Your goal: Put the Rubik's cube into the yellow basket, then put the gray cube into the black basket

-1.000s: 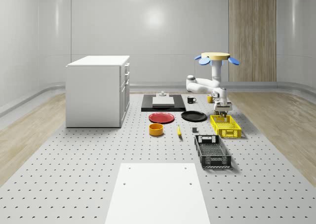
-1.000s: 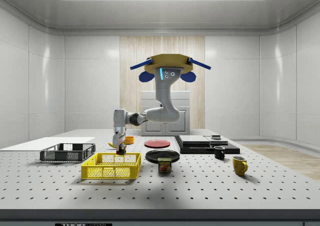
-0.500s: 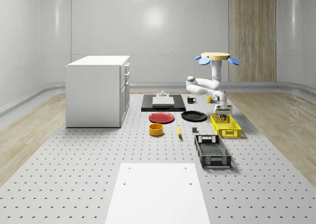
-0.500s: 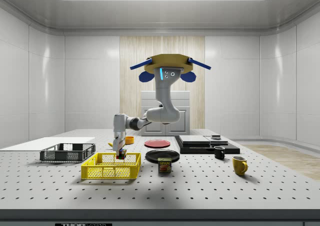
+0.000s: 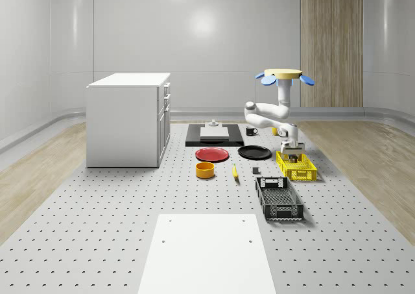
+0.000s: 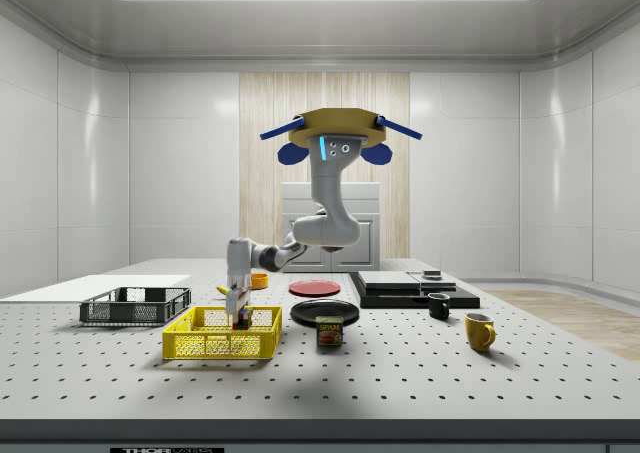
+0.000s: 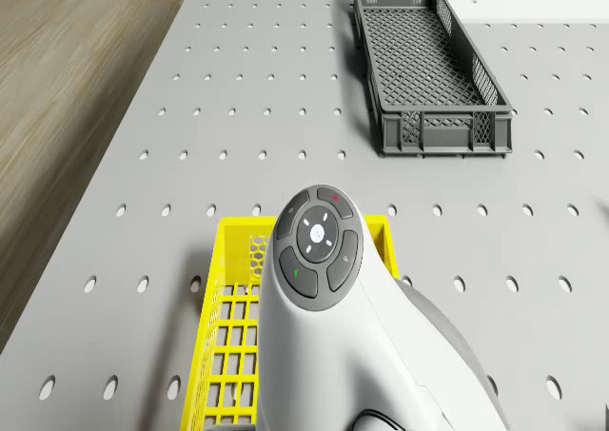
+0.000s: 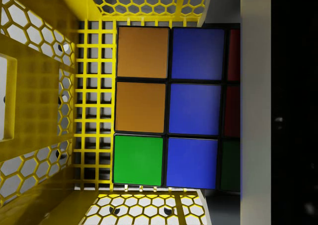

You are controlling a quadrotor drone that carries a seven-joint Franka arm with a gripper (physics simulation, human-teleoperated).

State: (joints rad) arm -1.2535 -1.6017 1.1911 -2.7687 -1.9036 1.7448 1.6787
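the drone (image 6: 337, 133) hovers above the table (image 5: 97, 242), behind the yellow basket (image 6: 222, 334) in the side view, with its arm (image 5: 267, 117) bent down so that the gripper (image 6: 239, 316) hangs inside the basket's walls; in the whole-scene view that basket sits at about three o'clock from the red plate (image 5: 213, 154), with the black basket (image 5: 279, 198) just nearer the camera; the gripper holds the rubik's cube (image 8: 166, 108) between its fingers (image 8: 256, 106), low in the basket, close over the mesh floor but, as far as i can judge, not yet resting on it; to do this step well, ease the cube down until it sits on the mesh and only then open the fingers — letting go from height risks a bounce or a roll against the wall; lift straight up afterwards so a finger does not catch the rim; the cube has no long axis, being equal on all sides; in the wrist view its faces lie square with the basket's walls — one face towards the camera, showing orange, blue and green tiles; the gray cube i cannot pick out for sure.
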